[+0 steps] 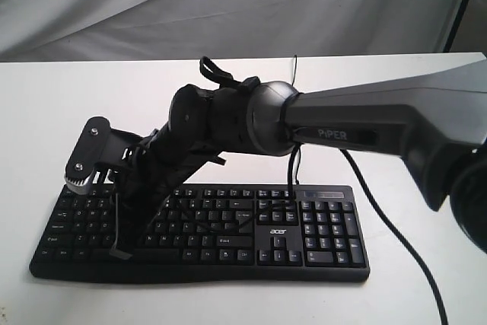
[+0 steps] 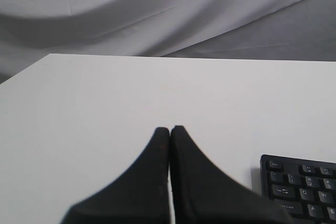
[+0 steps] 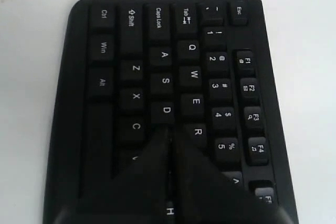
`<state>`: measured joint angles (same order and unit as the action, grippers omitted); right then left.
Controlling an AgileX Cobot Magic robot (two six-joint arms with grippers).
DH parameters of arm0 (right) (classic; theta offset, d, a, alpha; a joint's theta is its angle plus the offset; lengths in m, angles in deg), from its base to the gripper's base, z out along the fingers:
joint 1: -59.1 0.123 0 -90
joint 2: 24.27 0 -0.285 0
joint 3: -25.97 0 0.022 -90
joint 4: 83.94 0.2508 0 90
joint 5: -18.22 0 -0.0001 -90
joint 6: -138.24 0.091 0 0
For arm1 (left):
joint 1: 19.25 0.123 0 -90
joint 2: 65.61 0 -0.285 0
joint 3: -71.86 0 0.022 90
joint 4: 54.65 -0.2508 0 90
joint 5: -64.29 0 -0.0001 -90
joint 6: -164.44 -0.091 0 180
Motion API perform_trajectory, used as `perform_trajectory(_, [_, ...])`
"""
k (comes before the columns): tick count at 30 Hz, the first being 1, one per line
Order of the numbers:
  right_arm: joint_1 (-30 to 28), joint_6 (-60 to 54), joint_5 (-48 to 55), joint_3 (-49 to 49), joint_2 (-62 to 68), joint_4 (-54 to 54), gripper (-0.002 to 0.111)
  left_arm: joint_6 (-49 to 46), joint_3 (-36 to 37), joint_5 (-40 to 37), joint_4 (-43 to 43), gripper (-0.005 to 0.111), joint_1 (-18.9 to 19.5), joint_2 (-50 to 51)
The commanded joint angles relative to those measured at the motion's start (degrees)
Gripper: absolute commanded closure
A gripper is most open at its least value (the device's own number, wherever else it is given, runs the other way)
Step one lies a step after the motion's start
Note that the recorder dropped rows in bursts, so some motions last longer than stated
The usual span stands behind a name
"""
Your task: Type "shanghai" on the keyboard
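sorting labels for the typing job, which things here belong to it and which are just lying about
In the job: keyboard; right gripper, shut, tips by the D key.
Just there: left gripper, shut, over the white table beside the keyboard; grey cloth behind.

The keyboard (image 1: pixel 319 226) looks like matt black plastic with white printed legends. The tabletop (image 1: pixel 68 89) is smooth, matt white. Behind it hangs creased pale-grey cloth (image 1: pixel 228 5). The arm shell (image 1: pixel 380 123) is smooth grey with a faint sheen. The right hand (image 3: pixel 169 134) and left hand (image 2: pixel 169 128) are matt black.
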<state>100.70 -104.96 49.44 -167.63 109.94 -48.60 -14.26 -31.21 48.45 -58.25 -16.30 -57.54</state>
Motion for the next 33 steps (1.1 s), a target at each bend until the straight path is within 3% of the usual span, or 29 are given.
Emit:
perform_trajectory(1, [-0.42,-0.01,-0.03,-0.29,-0.06,-0.77,0.108,0.09,0.29,0.60,0.04,0.106,0.14,-0.29])
perform_trajectory(33, [-0.42,0.69,-0.53,-0.29,2.78,-1.87,0.108,0.09,0.29,0.60,0.04,0.106,0.14,-0.29])
